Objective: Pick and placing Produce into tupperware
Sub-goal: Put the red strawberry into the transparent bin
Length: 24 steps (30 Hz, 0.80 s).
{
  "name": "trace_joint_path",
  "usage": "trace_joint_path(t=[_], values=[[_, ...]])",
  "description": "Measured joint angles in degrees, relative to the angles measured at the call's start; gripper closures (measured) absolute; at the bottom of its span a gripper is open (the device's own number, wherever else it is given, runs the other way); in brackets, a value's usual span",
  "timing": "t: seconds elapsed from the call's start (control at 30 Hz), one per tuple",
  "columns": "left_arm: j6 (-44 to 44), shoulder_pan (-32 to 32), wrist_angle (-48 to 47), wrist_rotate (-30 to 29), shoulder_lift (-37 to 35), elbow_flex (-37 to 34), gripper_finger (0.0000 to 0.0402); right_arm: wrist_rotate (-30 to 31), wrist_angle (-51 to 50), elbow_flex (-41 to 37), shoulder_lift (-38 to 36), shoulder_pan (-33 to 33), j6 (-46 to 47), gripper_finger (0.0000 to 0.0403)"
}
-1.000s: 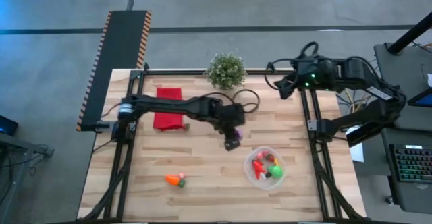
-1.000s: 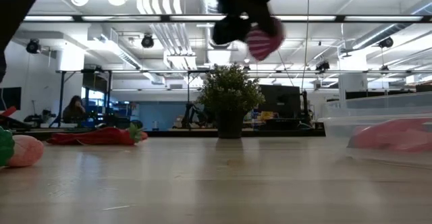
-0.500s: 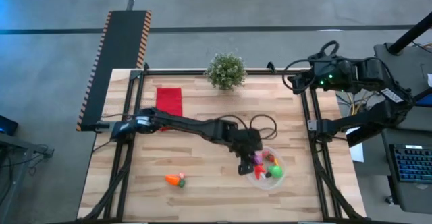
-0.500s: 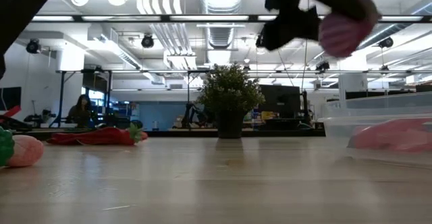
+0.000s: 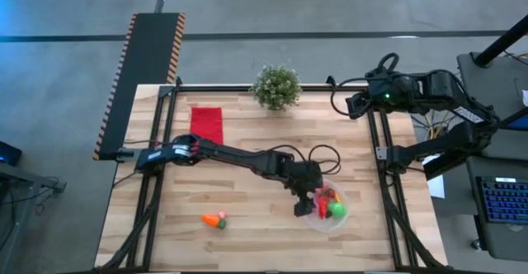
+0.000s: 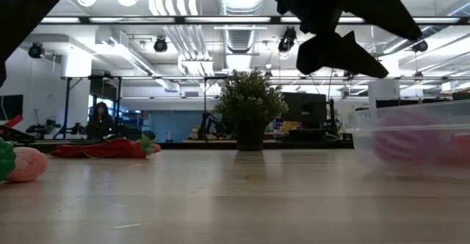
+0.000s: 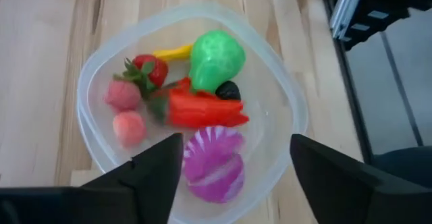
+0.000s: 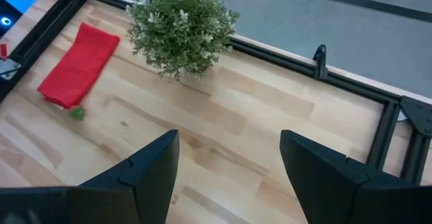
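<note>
Red folded cloth: lies flat near the table's far left corner, with a small green piece on the wood just beside its end. Orange carrot-shaped toy with green top: lies with a small pink piece against its top on the bare wood at the near left, well apart from the container. Green potted plant: upright at the far edge, middle. Left gripper: arm stretched across the table, fingers spread apart and holding nothing, poised directly over the container's left rim. Round clear plastic tupperware: stands on the table at the near right and holds a purple-and-white striped piece beneath the spread fingers, a red pepper, a green pear, a red strawberry, two pink pieces, a yellow piece and a small dark one. Right gripper: raised over the table's far right corner, fingers spread apart, empty.
</note>
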Motion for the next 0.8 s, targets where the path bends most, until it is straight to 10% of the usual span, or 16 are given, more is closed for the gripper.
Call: trace_joint_path(t=[0.27,0.5,0.63,0.8], values=[[3.3,1.3,-10.4,-2.2,-0.8,0.2,0.0119,0.0,-0.1,0.0,0.1,0.0,0.0,0.0154],[9.3,2.9,-34.0,-28.5,-7.0,-7.2,0.0119,0.0,0.1,-0.1,0.2,0.0,-0.1,0.0154],[7.3,5.8,-29.3,-19.6,-11.6,-20.5,0.0119,0.0,0.1,-0.1,0.2,0.0,-0.5,0.0154],[0.3,8.5,-32.6,-22.0,-21.3,-36.5,0.0119,-0.7,0.1,-0.1,0.2,0.0,-1.1,0.0154]])
